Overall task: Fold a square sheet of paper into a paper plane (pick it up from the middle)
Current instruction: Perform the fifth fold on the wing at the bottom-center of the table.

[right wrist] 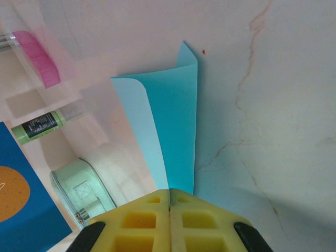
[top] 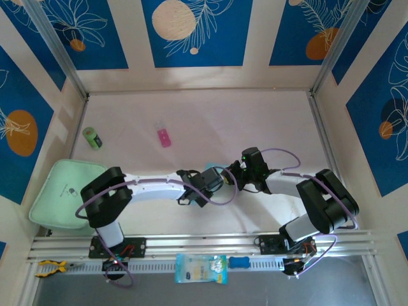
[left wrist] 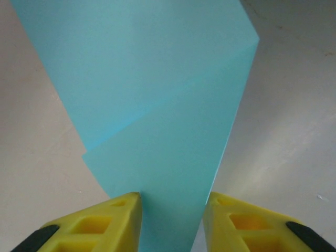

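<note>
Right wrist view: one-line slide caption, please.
Right gripper shut on the folded cyan paper, with a pink block and green bottle off to the left.

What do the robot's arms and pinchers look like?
The left arm and right arm are white tubes with chunky black joints and looping purple cables. The left gripper and right gripper have yellow fingers with square hollows and black patches.

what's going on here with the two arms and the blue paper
A thin light cyan-blue sheet of paper is partway through being folded over the pale table. The right gripper is shut on one end of it. The left gripper has its yellow fingers parted, with the creased sheet running between them. No plane shape yet.
</note>
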Controlling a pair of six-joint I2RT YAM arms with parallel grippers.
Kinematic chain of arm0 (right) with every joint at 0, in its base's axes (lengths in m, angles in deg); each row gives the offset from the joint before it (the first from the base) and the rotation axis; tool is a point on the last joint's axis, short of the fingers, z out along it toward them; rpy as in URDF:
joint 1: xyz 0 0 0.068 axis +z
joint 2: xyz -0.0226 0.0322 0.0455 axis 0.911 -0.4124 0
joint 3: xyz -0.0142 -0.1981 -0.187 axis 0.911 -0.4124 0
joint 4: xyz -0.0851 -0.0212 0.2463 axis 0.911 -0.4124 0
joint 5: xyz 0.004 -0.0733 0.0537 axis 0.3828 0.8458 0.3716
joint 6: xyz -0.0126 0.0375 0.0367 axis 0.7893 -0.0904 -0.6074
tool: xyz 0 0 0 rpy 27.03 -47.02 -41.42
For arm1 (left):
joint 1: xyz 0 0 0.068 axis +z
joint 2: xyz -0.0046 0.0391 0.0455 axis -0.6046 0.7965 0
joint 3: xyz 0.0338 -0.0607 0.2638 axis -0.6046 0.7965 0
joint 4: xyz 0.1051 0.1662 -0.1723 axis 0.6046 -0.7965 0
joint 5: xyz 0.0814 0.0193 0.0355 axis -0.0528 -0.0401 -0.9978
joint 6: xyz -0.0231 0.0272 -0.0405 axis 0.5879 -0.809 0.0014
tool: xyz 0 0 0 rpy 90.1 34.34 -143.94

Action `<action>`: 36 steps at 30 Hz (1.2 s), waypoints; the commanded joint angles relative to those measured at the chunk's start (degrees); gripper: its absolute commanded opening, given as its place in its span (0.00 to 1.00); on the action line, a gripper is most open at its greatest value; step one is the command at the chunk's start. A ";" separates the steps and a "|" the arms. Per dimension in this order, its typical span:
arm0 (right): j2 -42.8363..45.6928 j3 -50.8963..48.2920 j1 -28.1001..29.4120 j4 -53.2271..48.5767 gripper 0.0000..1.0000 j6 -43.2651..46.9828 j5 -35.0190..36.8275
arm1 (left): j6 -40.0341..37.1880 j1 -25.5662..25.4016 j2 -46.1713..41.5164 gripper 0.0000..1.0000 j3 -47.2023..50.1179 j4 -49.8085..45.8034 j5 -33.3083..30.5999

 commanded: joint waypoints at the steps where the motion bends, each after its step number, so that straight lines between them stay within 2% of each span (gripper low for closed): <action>1: 0.92 0.54 0.29 -0.74 0.07 -0.80 0.51 | -1.04 -0.73 0.76 0.33 -1.67 -1.66 -2.57; 26: 1.06 0.33 0.38 -0.78 0.07 -0.98 0.80 | 1.01 -1.00 1.75 0.22 -2.66 -3.61 -2.21; 36: 1.29 0.15 0.56 -0.96 0.07 -1.15 1.04 | 2.98 -1.01 1.91 0.13 -2.95 -4.41 -2.34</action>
